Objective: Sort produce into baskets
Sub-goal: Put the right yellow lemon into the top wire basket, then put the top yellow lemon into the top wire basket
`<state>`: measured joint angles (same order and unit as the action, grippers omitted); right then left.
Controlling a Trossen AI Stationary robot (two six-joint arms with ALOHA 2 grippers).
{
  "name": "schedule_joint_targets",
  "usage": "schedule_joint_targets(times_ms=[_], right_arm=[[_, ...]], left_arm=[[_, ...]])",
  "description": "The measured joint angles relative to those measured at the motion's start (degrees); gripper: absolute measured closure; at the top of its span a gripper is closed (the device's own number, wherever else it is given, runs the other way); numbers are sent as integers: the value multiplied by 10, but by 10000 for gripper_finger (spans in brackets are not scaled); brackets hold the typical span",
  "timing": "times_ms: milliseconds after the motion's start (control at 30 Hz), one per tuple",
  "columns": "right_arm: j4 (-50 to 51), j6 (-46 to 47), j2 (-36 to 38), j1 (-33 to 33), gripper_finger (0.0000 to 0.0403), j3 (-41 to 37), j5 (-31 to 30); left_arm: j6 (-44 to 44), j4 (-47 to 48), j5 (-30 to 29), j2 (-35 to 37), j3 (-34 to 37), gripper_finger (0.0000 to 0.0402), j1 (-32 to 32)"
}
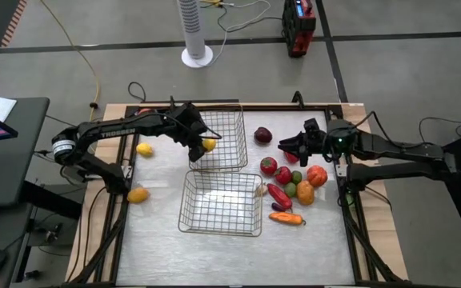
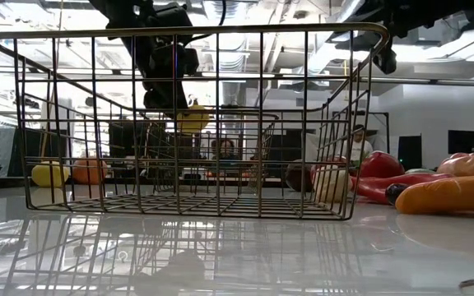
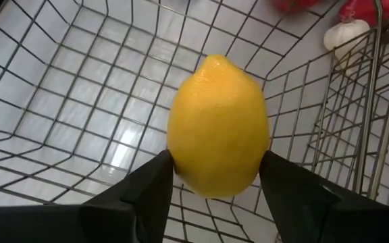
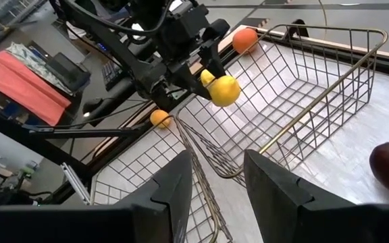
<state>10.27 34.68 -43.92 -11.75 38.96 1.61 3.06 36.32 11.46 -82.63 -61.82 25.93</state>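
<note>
while "trossen" marks its arm, the left end effector (image 1: 202, 146) grips a lemon (image 1: 208, 145) over the far basket (image 1: 229, 120).

Lemon (image 3: 218, 128) yellow; 2 baskets (image 1: 220, 226) silver wire; chili (image 1: 279, 194) red; carrot (image 1: 287, 218) orange; grippers dark.

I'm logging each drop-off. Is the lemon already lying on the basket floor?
No: the lemon sits between the left gripper's fingers, above the basket's mesh floor.

Bright overhead light, glare on white table (image 2: 220, 247), low view backlit, bg soft, lemon (image 3: 218, 128) sharp.
</note>
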Motion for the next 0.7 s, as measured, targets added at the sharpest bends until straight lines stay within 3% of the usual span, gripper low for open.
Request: schedule_joint_targets(times_ms=[333,533,700], right_arm=[[0,-2,0,0,241,0,0],[3,-2,1,0,241,0,17],[13,-2,1,0,241,0,18]], left_arm=[[3,-11,-1,0,0,147,0],[3,-3,-2,9,0,144,16],[-14,27,-17,59,0,152,64]])
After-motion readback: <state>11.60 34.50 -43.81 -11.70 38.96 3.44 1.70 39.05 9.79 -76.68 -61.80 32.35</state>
